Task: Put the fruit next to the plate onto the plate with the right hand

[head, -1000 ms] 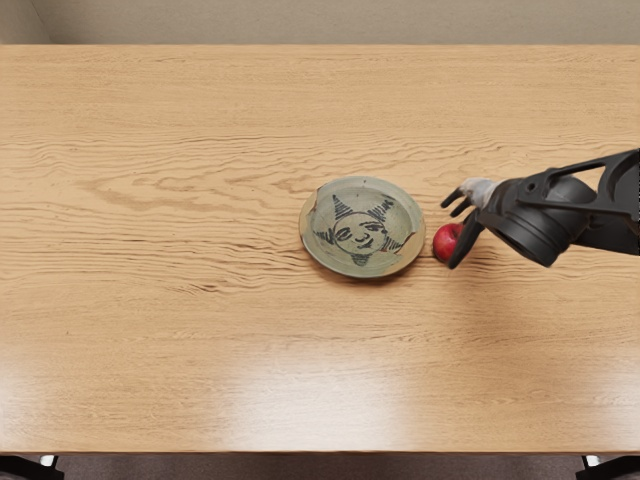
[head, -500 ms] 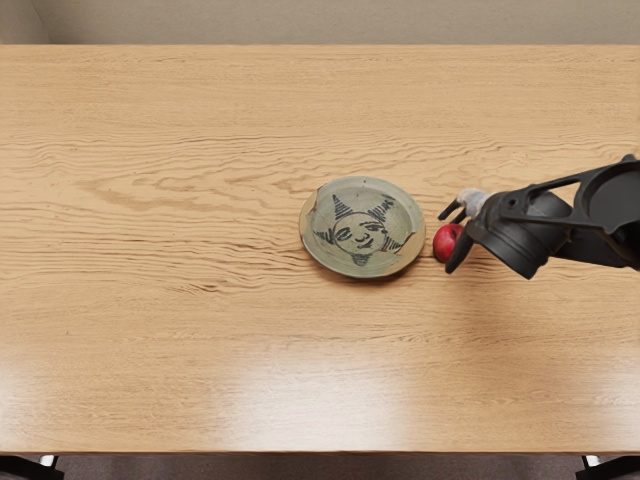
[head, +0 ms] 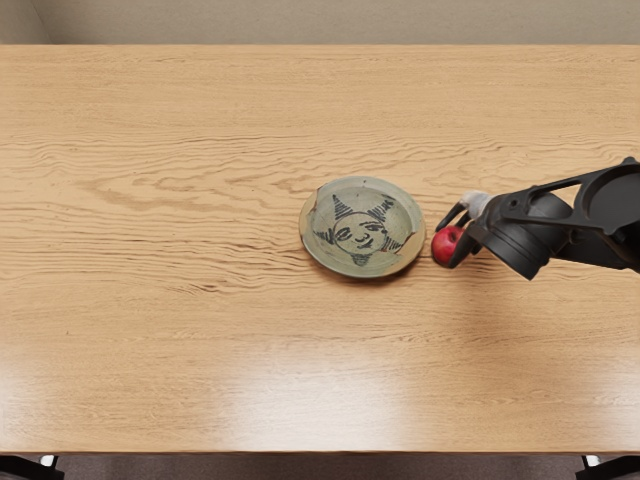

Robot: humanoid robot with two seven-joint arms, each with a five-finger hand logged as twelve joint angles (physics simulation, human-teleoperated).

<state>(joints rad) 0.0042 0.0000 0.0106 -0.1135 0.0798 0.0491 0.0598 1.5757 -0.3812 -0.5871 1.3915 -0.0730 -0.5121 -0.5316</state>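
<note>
A small red fruit lies on the table just right of a grey-green plate painted with a dark face. My right hand comes in from the right edge and its dark fingers are curled around the fruit's right side, touching it. The fruit still rests on the wood, beside the plate's rim and not on it. The plate holds nothing. The left arm does not show.
The wooden table spans the whole view, with its front edge near the bottom and a wall along the top. My bulky black forearm hovers over the table's right side.
The right hand moved slightly left and its fingers closed in from a spread pose onto the fruit. The fruit and plate have not shifted.
</note>
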